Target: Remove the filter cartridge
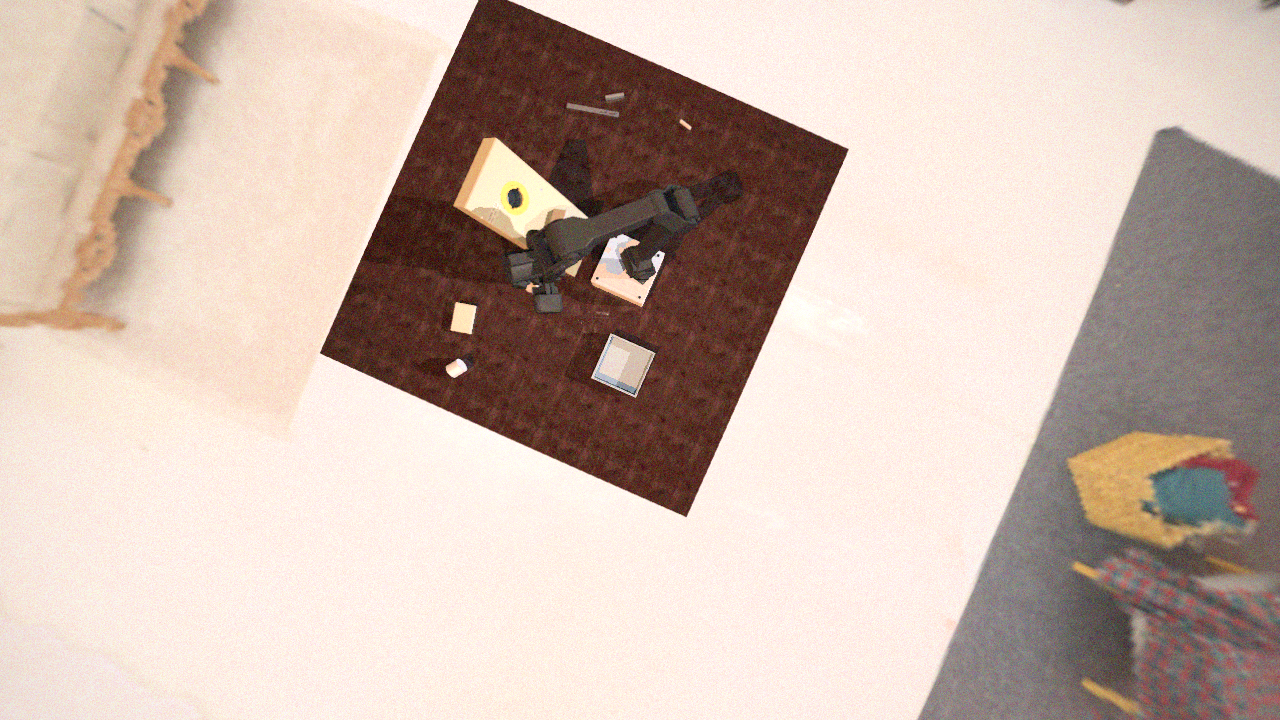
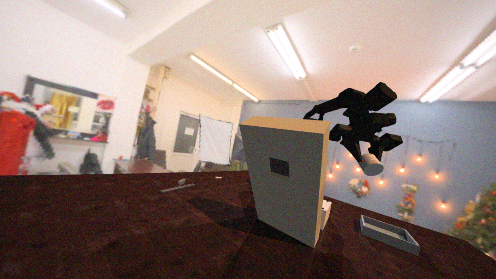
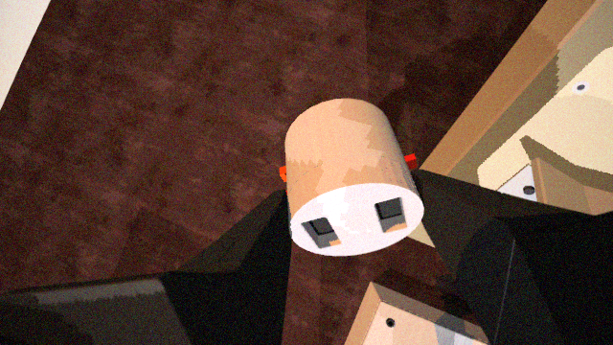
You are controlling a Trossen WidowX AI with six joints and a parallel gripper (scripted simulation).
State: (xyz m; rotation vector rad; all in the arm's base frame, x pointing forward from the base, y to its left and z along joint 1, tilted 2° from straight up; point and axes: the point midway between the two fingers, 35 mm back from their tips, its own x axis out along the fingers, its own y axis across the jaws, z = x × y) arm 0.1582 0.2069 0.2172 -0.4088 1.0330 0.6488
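The round filter cartridge [image 2: 372, 166] [image 3: 342, 153] is out of the panel and held in the air. Its pale face with two dark slots points toward the wrist camera, and red tabs show on its sides. My gripper [image 2: 369, 158] [image 3: 349, 192] is shut on the cartridge, one finger on each side. In the top view the arm mostly hides the cartridge. The service panel [image 1: 487, 179] [image 2: 294, 201] [image 3: 579, 129] stands beside the gripper, its ringed bore dark and empty. The open grey tray [image 1: 600, 356] [image 2: 388, 239] lies lower, away from the gripper, with nothing visible inside.
A pale box with small holes [image 1: 617, 287] [image 3: 412, 333] sits between panel and tray, partly under the arm. A small block [image 1: 462, 317] and a white cylinder [image 1: 457, 367] lie left of the tray. A grey bar [image 1: 592, 110] [image 2: 177, 188] lies behind the panel.
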